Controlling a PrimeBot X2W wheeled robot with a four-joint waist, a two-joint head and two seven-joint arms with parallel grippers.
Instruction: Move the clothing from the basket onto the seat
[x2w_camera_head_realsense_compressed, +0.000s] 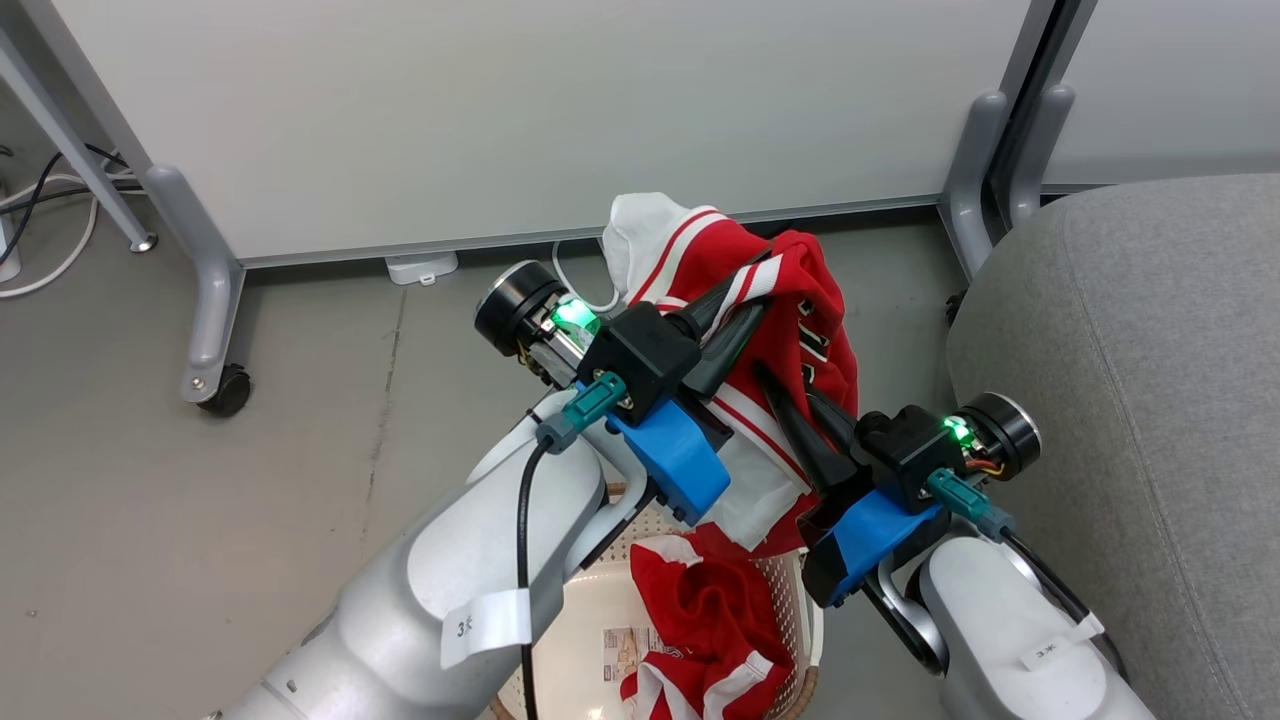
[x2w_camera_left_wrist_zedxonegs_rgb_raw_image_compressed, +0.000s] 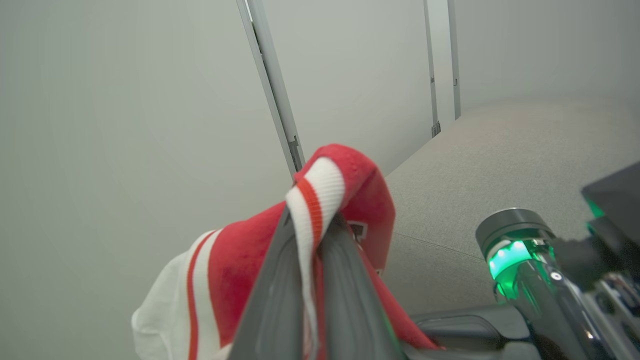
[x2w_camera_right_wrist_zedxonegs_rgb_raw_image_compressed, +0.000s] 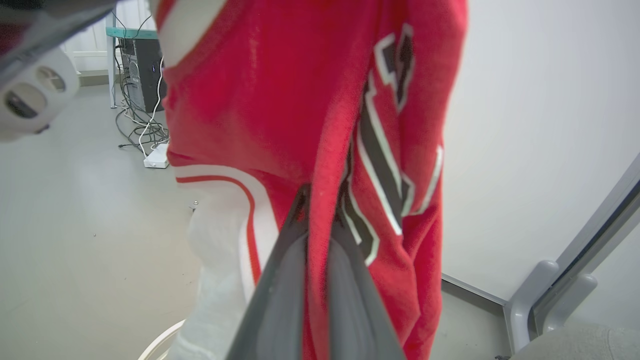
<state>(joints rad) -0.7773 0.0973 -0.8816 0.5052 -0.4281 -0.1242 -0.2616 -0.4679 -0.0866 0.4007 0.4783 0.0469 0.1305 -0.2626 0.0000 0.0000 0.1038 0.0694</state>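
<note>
Grey floor (x2w_camera_head_realsense_compressed: 200, 500) and white partition panels (x2w_camera_head_realsense_compressed: 500, 100) are framing the head view. Here the left gripper (x2w_camera_head_realsense_compressed: 752, 285) is clamping the jersey (x2w_camera_head_realsense_compressed: 810, 310) by its upper edge, and the garment is hanging in the air from those fingertips. The right gripper (x2w_camera_head_realsense_compressed: 775, 378) is reaching in just below and to the right of the left one, jaws closed on a lower fold of the same jersey. The shorts (x2w_camera_head_realsense_compressed: 710, 610) are lying in the basket (x2w_camera_head_realsense_compressed: 800, 600), directly beneath both wrists. The seat (x2w_camera_head_realsense_compressed: 1150, 400) is sitting off the right wrist's outer side, apart from the jersey.

Left wrist view: both fingers are pressing together on the striped trim (x2w_camera_left_wrist_zedxonegs_rgb_raw_image_compressed: 312, 200), which is folding over their tips. Grey cushion is spreading beyond and to the right of them. A green lamp (x2w_camera_left_wrist_zedxonegs_rgb_raw_image_compressed: 507, 255) on the other wrist is glowing low at the right.

Right wrist view: the fingers are pinching a red fold, with the black-and-white lettering (x2w_camera_right_wrist_zedxonegs_rgb_raw_image_compressed: 380, 160) running just beside the tips. A white panel of the jersey is hanging to their left. Cables (x2w_camera_right_wrist_zedxonegs_rgb_raw_image_compressed: 135, 110) are trailing on the floor far beyond, up and left.
</note>
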